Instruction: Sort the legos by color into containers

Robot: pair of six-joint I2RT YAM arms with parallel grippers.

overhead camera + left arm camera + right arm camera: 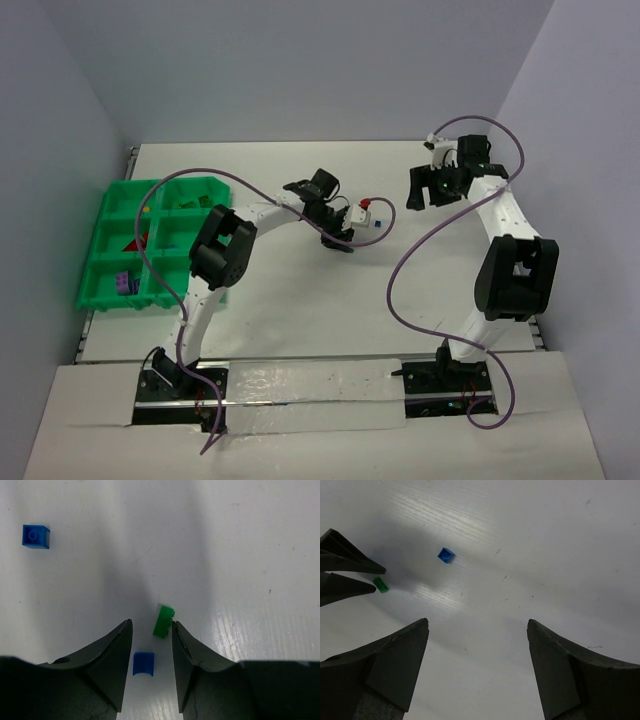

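Observation:
My left gripper (151, 622) stands open, low over the table. A green lego (163, 621) lies tilted between its tips, touching the right fingertip (176, 630). A small blue lego (143, 663) lies flat on the table further back between the jaws, touched by neither. Another blue lego (36, 536) sits apart, ahead and to the left. The right wrist view shows that blue lego (446, 555) and the green lego (381, 585) beside the left gripper's fingers (350, 575). My right gripper (477, 621) hangs open and empty. The green tray of containers (100, 290) is at the far left.
The tray's bins hold purple legos (122, 283), a red one (130, 245) and green ones (190, 205). The left arm (220, 250) arcs over the table's middle, with its purple cable (165, 290) draped over the tray. White walls enclose the table.

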